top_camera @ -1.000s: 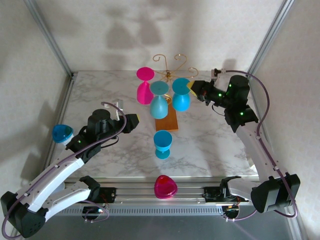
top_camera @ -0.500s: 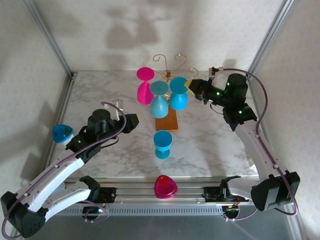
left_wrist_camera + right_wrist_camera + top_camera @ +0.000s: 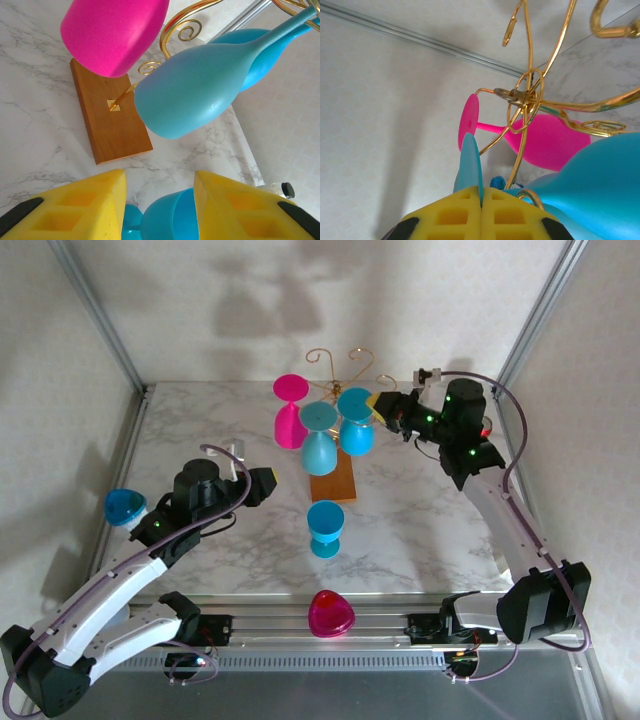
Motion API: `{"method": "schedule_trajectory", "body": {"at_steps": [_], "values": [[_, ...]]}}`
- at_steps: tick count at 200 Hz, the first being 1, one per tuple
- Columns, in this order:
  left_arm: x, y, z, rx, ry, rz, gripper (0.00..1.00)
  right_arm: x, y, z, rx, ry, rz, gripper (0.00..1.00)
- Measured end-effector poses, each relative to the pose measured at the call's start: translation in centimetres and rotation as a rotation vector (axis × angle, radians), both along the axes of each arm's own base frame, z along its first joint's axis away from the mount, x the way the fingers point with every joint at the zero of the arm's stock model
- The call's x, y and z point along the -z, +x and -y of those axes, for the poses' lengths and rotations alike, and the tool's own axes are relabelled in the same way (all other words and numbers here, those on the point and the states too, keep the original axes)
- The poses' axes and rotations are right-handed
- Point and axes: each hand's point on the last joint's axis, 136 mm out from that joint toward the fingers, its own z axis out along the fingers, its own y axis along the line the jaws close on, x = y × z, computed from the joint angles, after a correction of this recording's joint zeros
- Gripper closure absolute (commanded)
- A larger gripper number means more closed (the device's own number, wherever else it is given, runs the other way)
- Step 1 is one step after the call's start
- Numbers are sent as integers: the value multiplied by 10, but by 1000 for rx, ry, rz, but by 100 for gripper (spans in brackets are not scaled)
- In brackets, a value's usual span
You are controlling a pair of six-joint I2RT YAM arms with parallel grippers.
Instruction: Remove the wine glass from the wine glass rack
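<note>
— Three glasses hang upside down from the wine glass rack [image 3: 514, 94], is that right?
— Yes. The rack is thin gold wire, with curled scroll arms on a slim stem. It is set in a flat orange-brown wooden base [image 3: 107, 125] at the back middle of the marble bench [image 3: 200, 430].
— Which glass is the right arm on?
— The deep blue wine glass [image 3: 357, 438], on the rack's right side. It hangs bowl down with its foot up in the wire. The right gripper [image 3: 481, 196] has its yellow jaws closed on the rim of that foot.
— And its neighbours?
— A pale blue glass [image 3: 319, 454] just beside it, and a pink glass [image 3: 289, 427] further left.
— The left arm?
— The left gripper [image 3: 159, 189] hovers near the wooden base, jaws apart, gripping nothing.
</note>
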Motion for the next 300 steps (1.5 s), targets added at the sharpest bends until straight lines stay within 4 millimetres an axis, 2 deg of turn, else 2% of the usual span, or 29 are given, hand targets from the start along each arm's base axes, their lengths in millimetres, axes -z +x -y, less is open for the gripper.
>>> {"method": "schedule_trajectory", "body": {"at_steps": [85, 143, 204, 300], "values": [[3, 0, 0, 0, 3, -5, 61, -4, 16, 22, 99, 5, 4, 100], [3, 0, 0, 0, 3, -5, 61, -14, 15, 37, 147, 18, 26, 100], [8, 0, 0, -4, -2, -19, 61, -12, -2, 47, 171, 24, 23, 100], [7, -2, -1, -8, -10, -25, 59, 2, -36, 63, 209, 12, -10, 100]]}}
